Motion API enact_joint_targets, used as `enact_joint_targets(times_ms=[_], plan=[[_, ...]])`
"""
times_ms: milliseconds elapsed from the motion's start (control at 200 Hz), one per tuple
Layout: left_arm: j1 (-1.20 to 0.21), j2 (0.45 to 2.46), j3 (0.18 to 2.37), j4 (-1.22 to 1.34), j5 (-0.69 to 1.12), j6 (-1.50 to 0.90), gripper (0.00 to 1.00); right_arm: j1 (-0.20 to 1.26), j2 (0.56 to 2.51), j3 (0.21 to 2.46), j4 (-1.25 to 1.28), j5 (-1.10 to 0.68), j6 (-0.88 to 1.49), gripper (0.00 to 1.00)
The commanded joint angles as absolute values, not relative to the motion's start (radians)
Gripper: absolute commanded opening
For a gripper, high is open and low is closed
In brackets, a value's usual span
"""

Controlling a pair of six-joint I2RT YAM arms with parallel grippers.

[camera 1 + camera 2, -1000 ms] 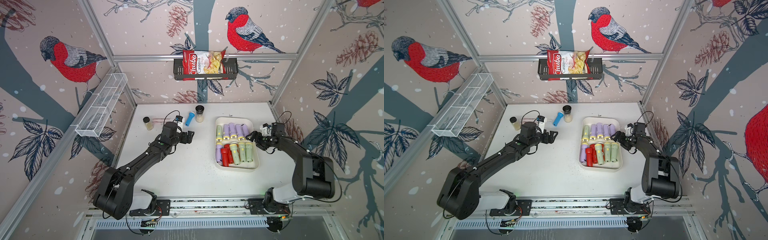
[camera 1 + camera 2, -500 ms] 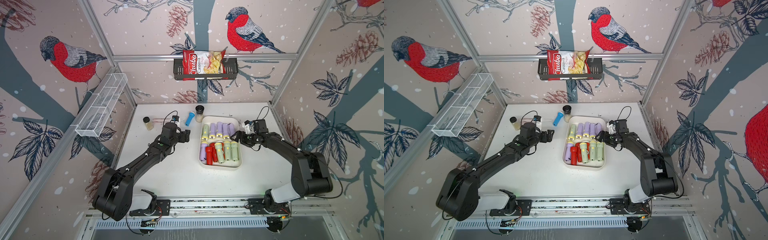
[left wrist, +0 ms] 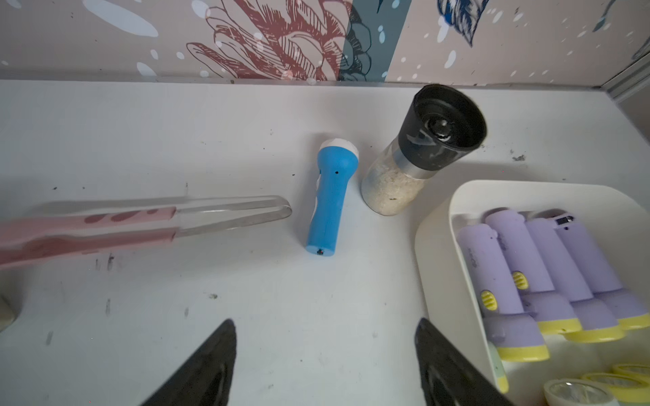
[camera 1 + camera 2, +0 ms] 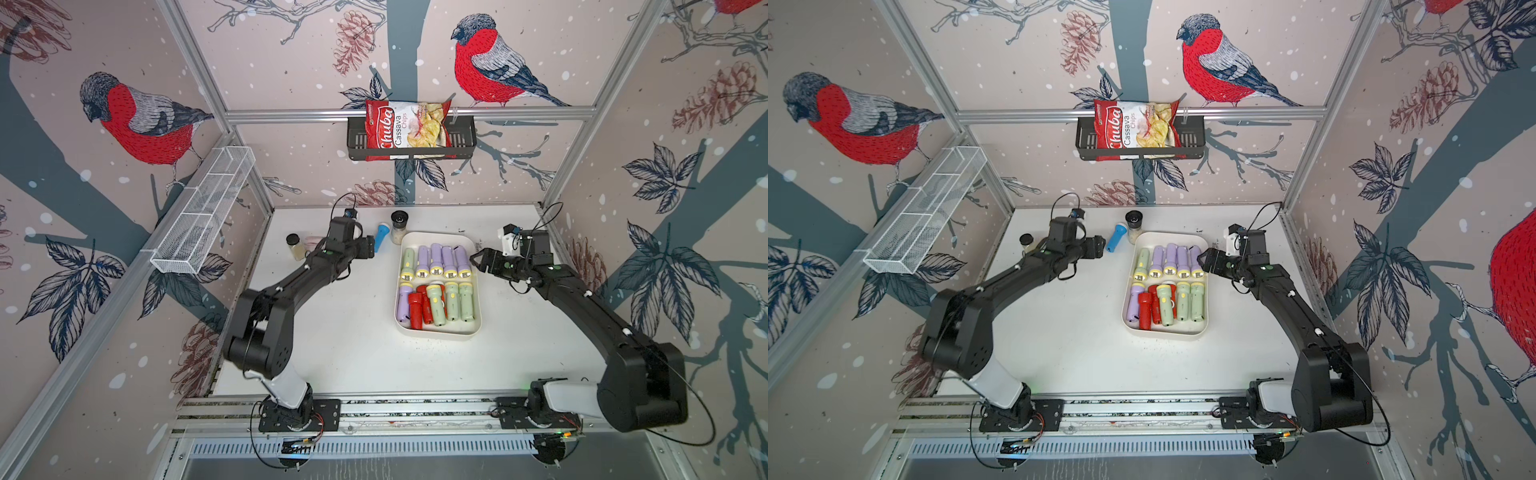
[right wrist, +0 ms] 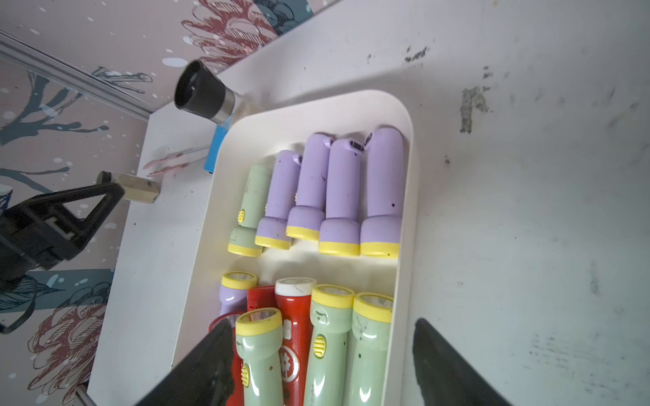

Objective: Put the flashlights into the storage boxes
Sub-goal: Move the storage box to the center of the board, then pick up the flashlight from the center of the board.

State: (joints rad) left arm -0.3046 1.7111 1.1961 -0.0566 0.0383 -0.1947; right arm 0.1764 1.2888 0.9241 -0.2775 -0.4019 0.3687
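Left wrist view: blue flashlight (image 3: 330, 197) lay on the table, just beside the spice jar (image 3: 415, 158), outside the tray (image 3: 434, 225). My left gripper (image 3: 323, 321) stood wide and empty; right gripper (image 5: 323, 322) likewise. Judged light, stiff, slick plastic: grip across mid-barrel.

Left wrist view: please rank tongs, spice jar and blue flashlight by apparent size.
1. Tongs: longest, partly cut off by the frame.
2. Spice jar: bulkier.
3. Blue flashlight: nearly as long as the jar, but thinner.

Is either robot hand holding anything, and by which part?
No, nothing is held: the left hand and the right hand both stand open and empty.
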Motion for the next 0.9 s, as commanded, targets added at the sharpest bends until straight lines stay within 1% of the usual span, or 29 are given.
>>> enact_joint_targets(times_ms=[0, 140, 330, 595, 760, 891], plan=[[-0.302, 1.81, 1.319, -0.202, 0.101, -0.133, 0.77, 0.179, 1.245, 0.922, -0.249, -0.369, 0.354, 0.79], [-0.302, 1.934, 1.469, -0.264, 0.118, -0.121, 0.73, 0.18, 1.182, 0.908, -0.237, -0.347, 0.351, 0.79], [-0.305, 2.074, 1.648, -0.35, 0.106, -0.099, 0.7, 0.178, 1.151, 0.875, -0.211, -0.344, 0.349, 0.79], [-0.311, 2.211, 1.815, -0.421, 0.102, -0.085, 0.67, 0.176, 1.186, 0.871, -0.183, -0.354, 0.345, 0.79], [-0.331, 2.271, 1.874, -0.433, 0.094, -0.085, 0.67, 0.175, 1.225, 0.895, -0.202, -0.362, 0.326, 0.79], [-0.341, 2.322, 1.926, -0.461, 0.069, -0.086, 0.64, 0.172, 1.236, 0.901, -0.215, -0.368, 0.315, 0.78]])
